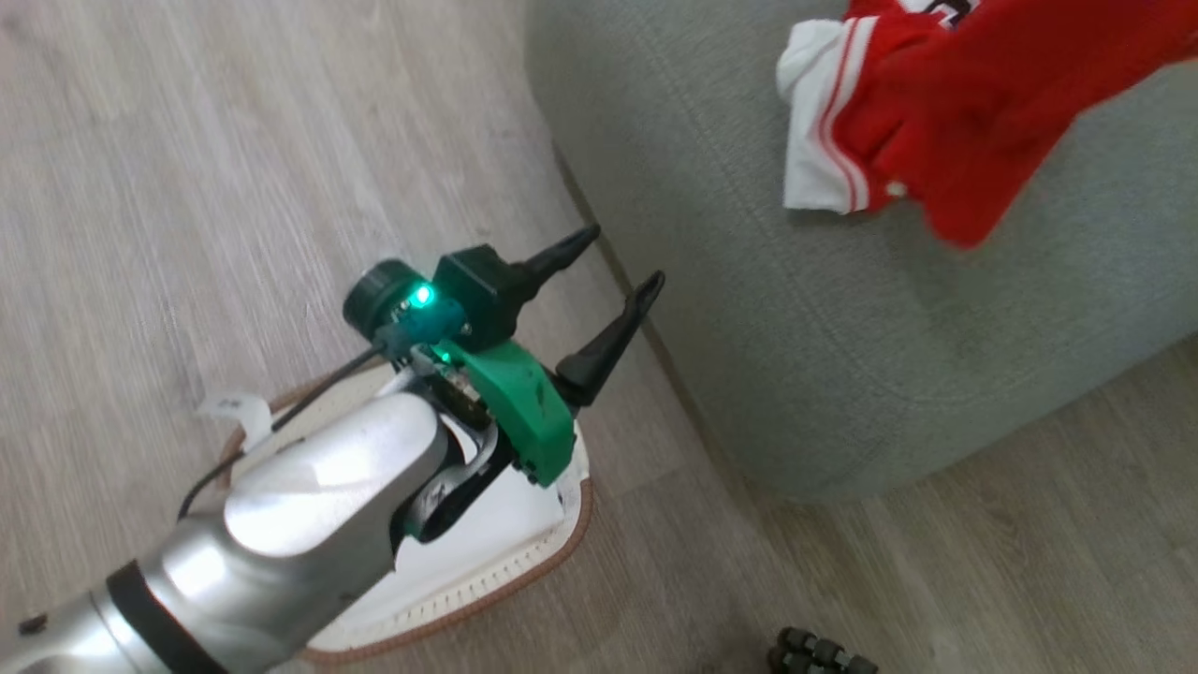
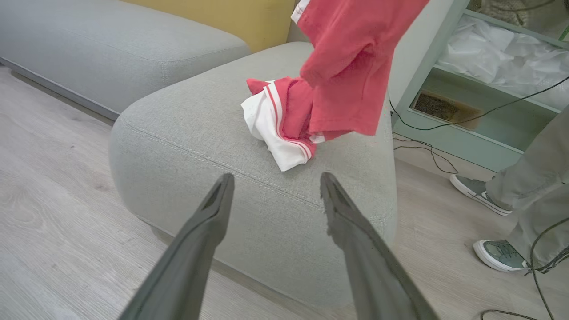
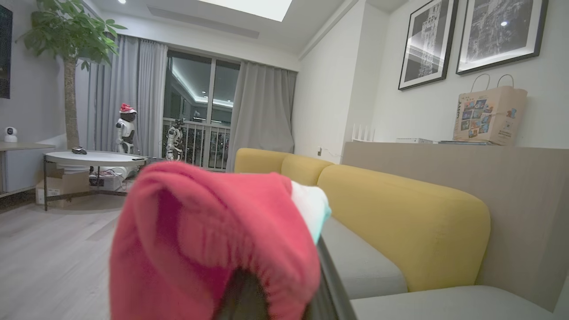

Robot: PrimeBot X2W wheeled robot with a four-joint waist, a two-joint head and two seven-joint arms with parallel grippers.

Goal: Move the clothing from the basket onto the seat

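Done: one red garment (image 1: 833, 140) on the seat (image 1: 842, 374), basket (image 1: 487, 585) looks emptied
To go: second garment (image 1: 983, 112) dangling over seat
Right gripper (image 3: 289, 284): clamped on it
Left gripper (image 1: 624, 255): apart, empty

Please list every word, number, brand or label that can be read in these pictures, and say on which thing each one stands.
No text can be read in full.
Red clothing: dark print on a white patch at the top edge of the head view, cut off, unreadable.
Paper bag on the ledge behind the yellow sofa: small print beside its pictures, too small to read.
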